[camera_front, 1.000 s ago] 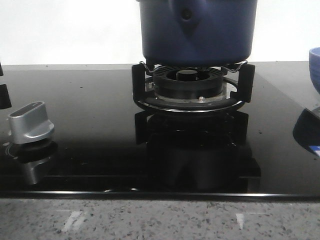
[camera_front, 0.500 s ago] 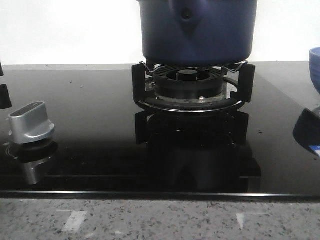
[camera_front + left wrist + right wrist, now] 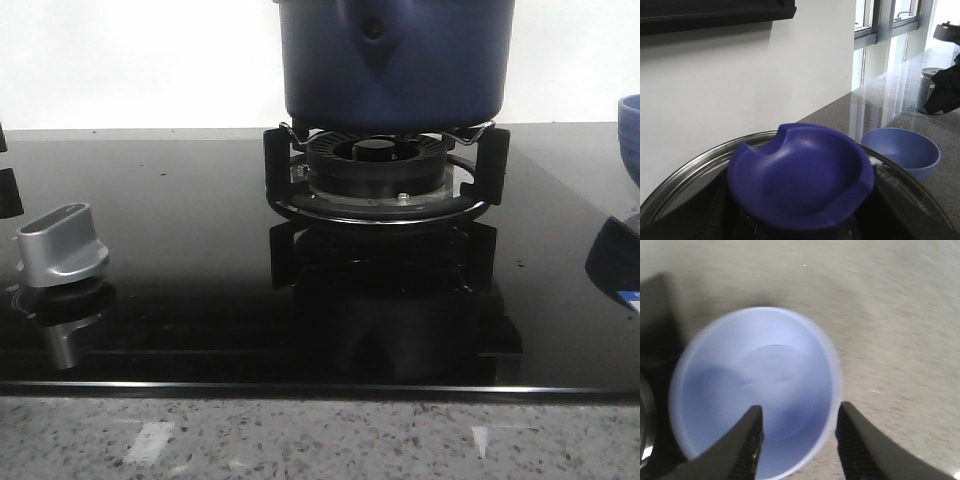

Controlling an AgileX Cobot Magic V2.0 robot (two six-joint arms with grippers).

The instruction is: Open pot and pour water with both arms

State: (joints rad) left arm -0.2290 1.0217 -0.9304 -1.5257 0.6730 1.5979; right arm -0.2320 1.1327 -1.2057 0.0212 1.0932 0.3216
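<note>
A smooth, satin sheen is shown by the large dark navy-blue cylindrical pot [image 3: 395, 62]. It is carried by a matt black metal burner stand [image 3: 385, 175] on a glossy, mirror-like black glass hob [image 3: 180, 250]. At lower left, a brushed silver metal knob [image 3: 62, 245] is seen; along the bottom, speckled grey stone counter [image 3: 330, 440]. A glossy purple-blue lid knob [image 3: 800, 175] sits inside a polished steel rim [image 3: 695, 167].

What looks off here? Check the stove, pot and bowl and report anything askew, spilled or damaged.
Nothing stands out. The pot sits level on the burner grate, its lid in place. The blue bowl stands upright and looks empty below the open right claw. No spill shows on the glass cooktop.
</note>
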